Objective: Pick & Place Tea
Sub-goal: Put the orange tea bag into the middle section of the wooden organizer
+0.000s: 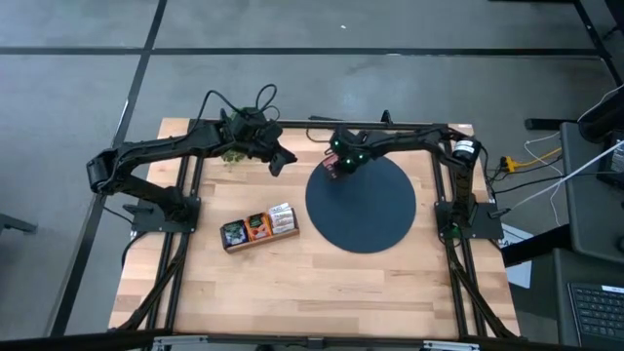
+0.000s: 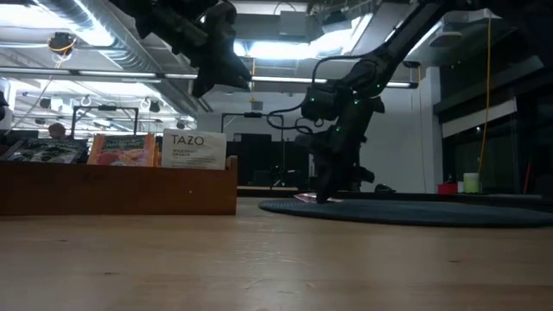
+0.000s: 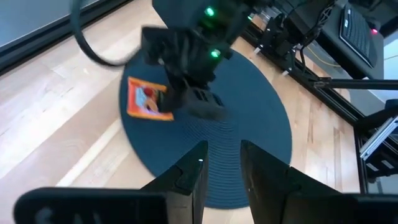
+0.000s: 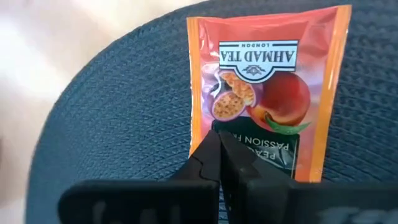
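Note:
An orange tea sachet [image 4: 261, 74], printed with peach and passion fruit, lies on the far-left part of the dark woven disc [image 1: 361, 205]; the left wrist view also shows the sachet [image 3: 148, 99]. My right gripper [image 4: 221, 146] is low over the disc, shut on the sachet's near edge. My left gripper [image 3: 222, 165] hovers open and holding nothing, above the table just left of the disc and raised well above it [image 2: 212, 82]. More sachets stand upright in the wooden tray [image 1: 258, 227]. My right gripper pinches the orange sachet at the middle of one short edge [image 4: 249, 140], between its two shut fingertips. The fingers come down slanting from above. The sachet lies nearly flat, with its free end resting on the disc [image 4: 112, 93].
The wooden tray [image 2: 117, 186] with upright sachets sits left of the disc, near the table's middle. A small green plant [image 1: 232, 154] stands at the far edge under the left arm. Bare wood lies along the near side of the table [image 1: 312, 292].

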